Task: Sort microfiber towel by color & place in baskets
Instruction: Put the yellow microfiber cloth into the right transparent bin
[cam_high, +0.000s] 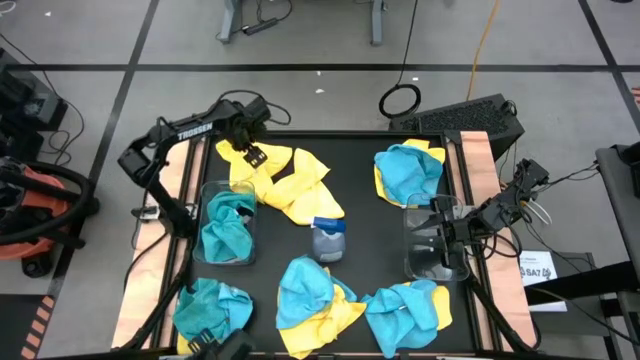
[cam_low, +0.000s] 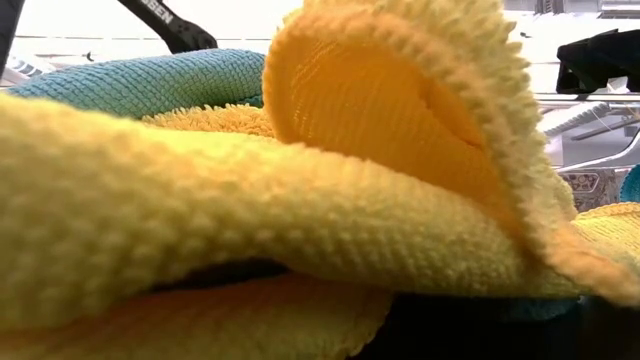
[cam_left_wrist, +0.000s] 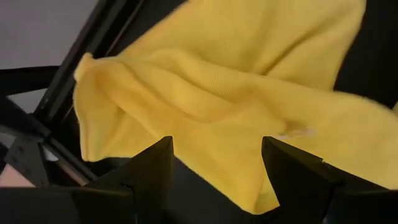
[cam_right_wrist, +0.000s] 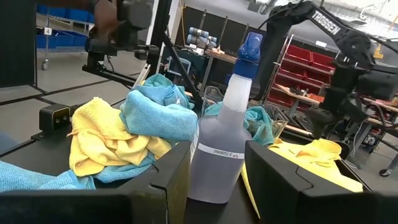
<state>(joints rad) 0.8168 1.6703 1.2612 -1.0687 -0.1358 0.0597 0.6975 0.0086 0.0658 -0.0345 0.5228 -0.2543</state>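
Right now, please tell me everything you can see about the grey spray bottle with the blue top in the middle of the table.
The grey translucent plastic spray bottle has a blue trigger top and a small white label strip across its body. It stands upright on the black table, near the middle. From above, a bright yellow fuzzy towel reaches up to it, though contact is unclear; a teal-blue towel lies just in front of it. Neither gripper touches the bottle.
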